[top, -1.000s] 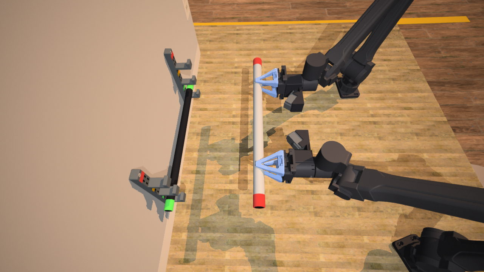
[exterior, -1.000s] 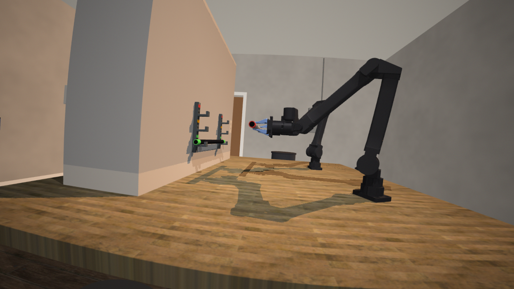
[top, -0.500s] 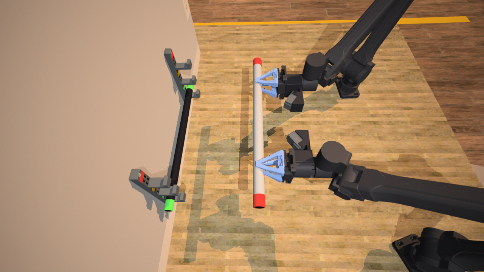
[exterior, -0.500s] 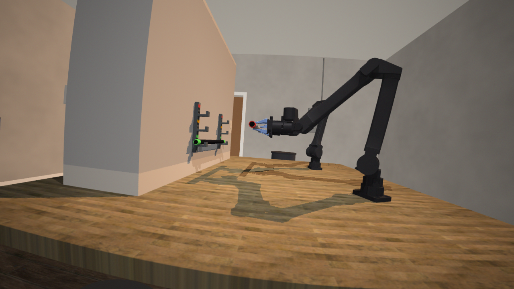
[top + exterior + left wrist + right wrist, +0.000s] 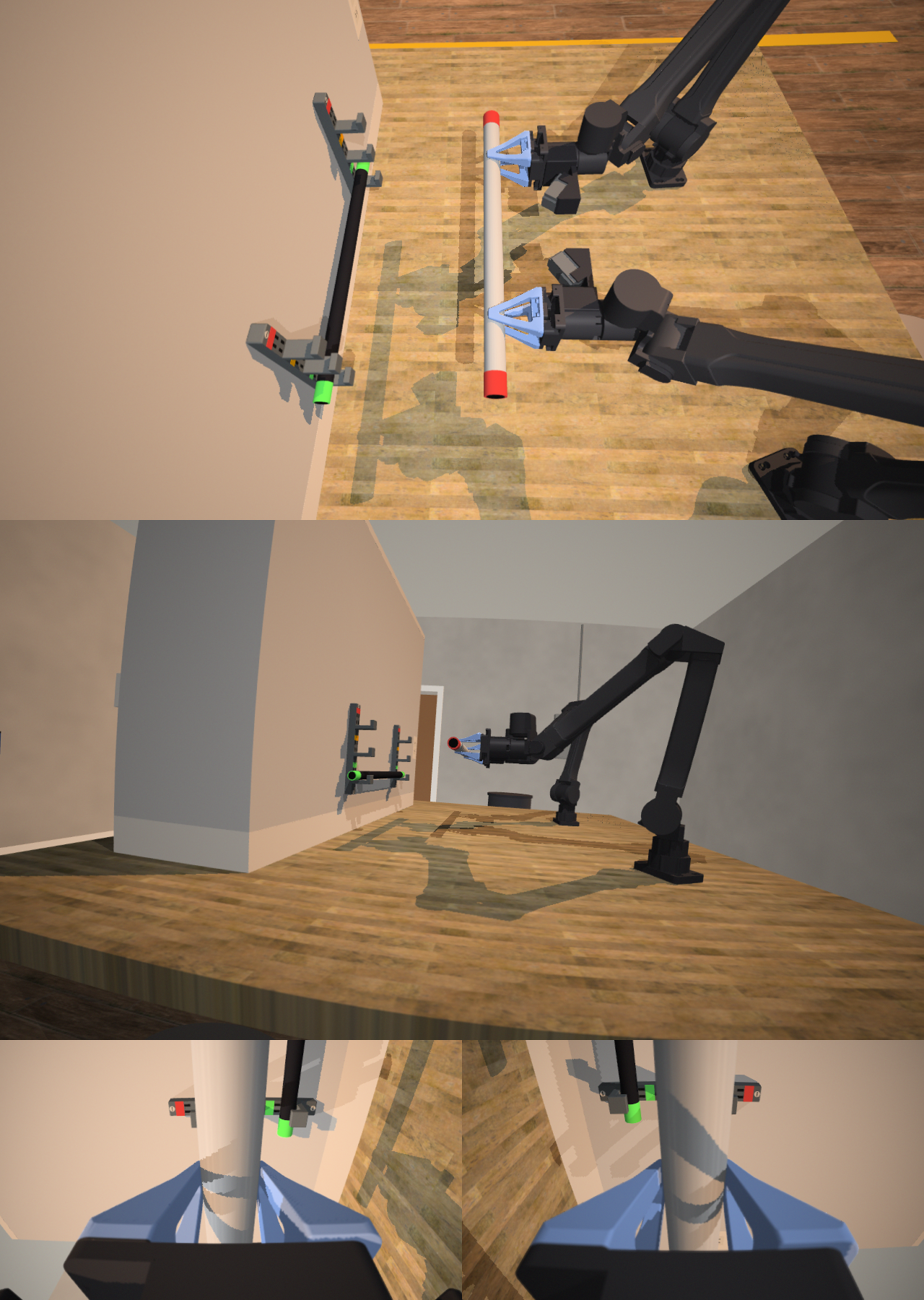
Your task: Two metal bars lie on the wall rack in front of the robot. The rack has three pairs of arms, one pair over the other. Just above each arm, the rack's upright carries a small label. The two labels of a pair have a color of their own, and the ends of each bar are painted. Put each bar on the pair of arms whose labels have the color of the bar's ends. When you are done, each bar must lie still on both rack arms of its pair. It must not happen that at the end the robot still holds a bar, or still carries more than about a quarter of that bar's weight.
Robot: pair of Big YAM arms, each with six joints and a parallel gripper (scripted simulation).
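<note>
The light bar (image 5: 492, 226) (image 5: 231, 1112) (image 5: 696, 1112) with red ends is held in the air, in front of the rack and apart from it. My left gripper (image 5: 494, 315) (image 5: 463, 745) (image 5: 229, 1170) is shut on it near one end. My right gripper (image 5: 492, 154) (image 5: 694, 1169) is shut on it near the other end. The black bar (image 5: 344, 265) (image 5: 381, 774) (image 5: 292, 1080) (image 5: 627, 1072) with green ends lies on the lowest pair of rack arms, under green labels. The top pair, under red labels (image 5: 271, 338) (image 5: 180, 1108) (image 5: 748, 1093), and the middle pair, under orange labels, hold no bar.
The rack (image 5: 320, 98) (image 5: 351, 717) is mounted on the wall (image 5: 161, 193) (image 5: 310, 649), its arms ending in raised tips. The wooden table top (image 5: 419, 84) (image 5: 323, 921) lies below the held bar. Both grippers point toward the wall.
</note>
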